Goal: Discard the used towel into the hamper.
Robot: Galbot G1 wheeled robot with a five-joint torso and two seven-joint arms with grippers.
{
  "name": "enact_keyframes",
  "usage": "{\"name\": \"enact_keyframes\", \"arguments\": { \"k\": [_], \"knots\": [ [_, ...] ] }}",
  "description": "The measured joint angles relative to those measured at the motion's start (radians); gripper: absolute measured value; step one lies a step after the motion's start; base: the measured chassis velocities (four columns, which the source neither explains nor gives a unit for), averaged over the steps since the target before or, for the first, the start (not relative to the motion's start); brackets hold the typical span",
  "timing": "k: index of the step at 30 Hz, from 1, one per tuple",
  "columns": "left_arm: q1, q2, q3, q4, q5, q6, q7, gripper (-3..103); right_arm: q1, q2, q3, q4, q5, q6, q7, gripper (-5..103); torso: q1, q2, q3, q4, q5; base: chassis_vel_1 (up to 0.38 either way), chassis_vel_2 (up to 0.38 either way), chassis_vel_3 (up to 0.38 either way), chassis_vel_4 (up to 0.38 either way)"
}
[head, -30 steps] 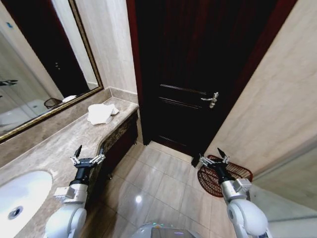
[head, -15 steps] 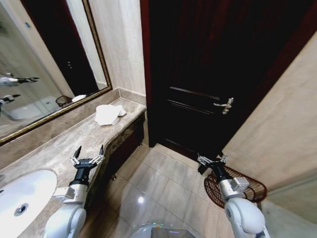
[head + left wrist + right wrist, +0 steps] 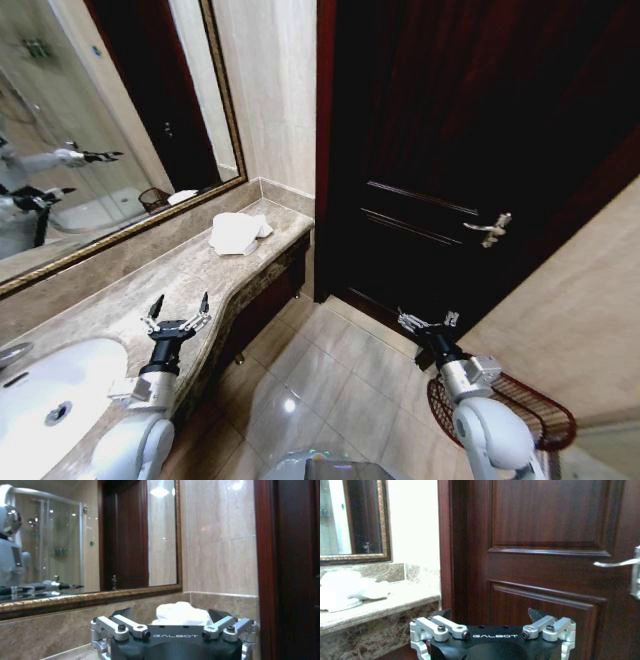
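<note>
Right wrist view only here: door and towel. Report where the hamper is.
Observer: The hamper stands on the floor by the wall, to the right of the right gripper.
Operator: Report the left gripper.
Observer: The left gripper hangs over the counter edge, jaws open, short of the towel.
Operator: Say what lies nearer than it.
Observer: A sink, at the counter's near end.

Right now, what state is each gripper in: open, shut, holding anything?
Left gripper: open, empty, raised over the countertop.
Right gripper: open, empty, above the floor near the hamper.
</note>
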Motion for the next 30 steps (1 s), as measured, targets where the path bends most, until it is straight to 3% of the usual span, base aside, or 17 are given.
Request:
{"name": "enact_keyframes", "arguments": {
  "k": [30],
  "knots": [
    [0.009, 0.002, 0.000, 0.002, -0.028, -0.021, 0.001, 100, -0.004, 0.003, -0.012, 0.005, -0.011, -0.002, 0.001, 100, 0.000, 0.000, 0.000, 0.0001, 0.0001, -0.054, 0.089, 0.088, -0.058]
  ]
}}
